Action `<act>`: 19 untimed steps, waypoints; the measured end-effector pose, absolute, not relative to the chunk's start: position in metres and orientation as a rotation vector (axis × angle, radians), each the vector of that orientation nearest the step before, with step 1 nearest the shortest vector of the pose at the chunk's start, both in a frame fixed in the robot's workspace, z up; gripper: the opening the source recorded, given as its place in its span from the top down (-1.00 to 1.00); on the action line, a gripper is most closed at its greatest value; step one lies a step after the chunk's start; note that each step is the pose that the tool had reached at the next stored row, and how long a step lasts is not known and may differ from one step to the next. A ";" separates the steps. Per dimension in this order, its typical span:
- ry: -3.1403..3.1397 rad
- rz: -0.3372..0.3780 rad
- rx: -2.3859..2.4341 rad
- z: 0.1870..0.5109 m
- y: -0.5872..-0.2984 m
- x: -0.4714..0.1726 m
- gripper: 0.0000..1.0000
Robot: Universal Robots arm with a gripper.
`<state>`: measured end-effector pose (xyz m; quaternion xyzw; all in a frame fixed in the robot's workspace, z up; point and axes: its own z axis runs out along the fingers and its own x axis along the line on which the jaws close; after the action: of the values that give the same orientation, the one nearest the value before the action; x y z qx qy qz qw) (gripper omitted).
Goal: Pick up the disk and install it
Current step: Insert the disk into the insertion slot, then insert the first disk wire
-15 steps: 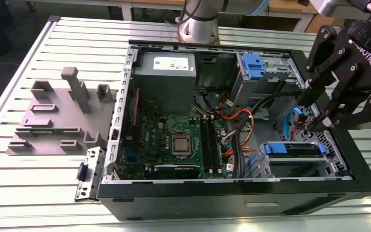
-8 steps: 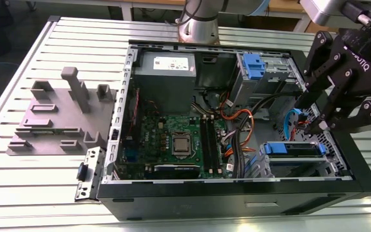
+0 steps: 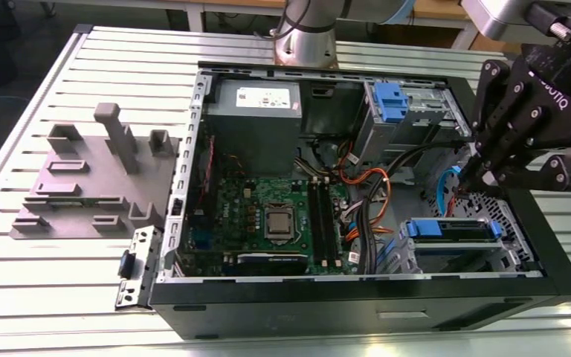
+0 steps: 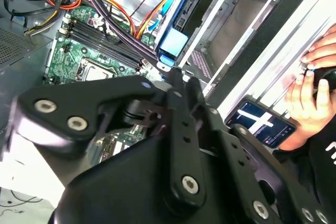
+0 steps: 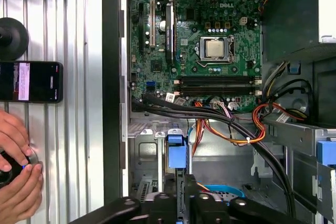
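Black multi-link gripper (image 3: 476,184): matte plates, silver pivot screws, pale lettering on housing. Arm (image 3: 303,33): smooth silver-grey tube, rounded metallic wrist joint.

I see the disk (image 3: 452,230) standing on edge in the drive cage (image 3: 511,249) at the corner of the case (image 3: 365,301), toward the exterior view's right; from there it reads as a narrow level strip, dark along the middle with blue carrier plastic at both ends; in the first wrist view its blue end tab (image 5: 177,156) faces me edge-on; in the second wrist view the tab (image 4: 173,41) looks pale blue, with the carrier's long blue edge running away from it.
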<state>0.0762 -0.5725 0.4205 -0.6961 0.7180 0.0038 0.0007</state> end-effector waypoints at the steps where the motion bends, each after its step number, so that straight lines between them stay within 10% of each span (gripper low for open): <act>1: 2.255 0.012 -2.186 0.421 -0.573 0.076 0.63; 19: 2.254 0.012 -2.186 0.419 -0.573 0.078 0.79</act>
<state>0.0776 -0.5725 0.4191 -0.6961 0.7179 0.0039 0.0008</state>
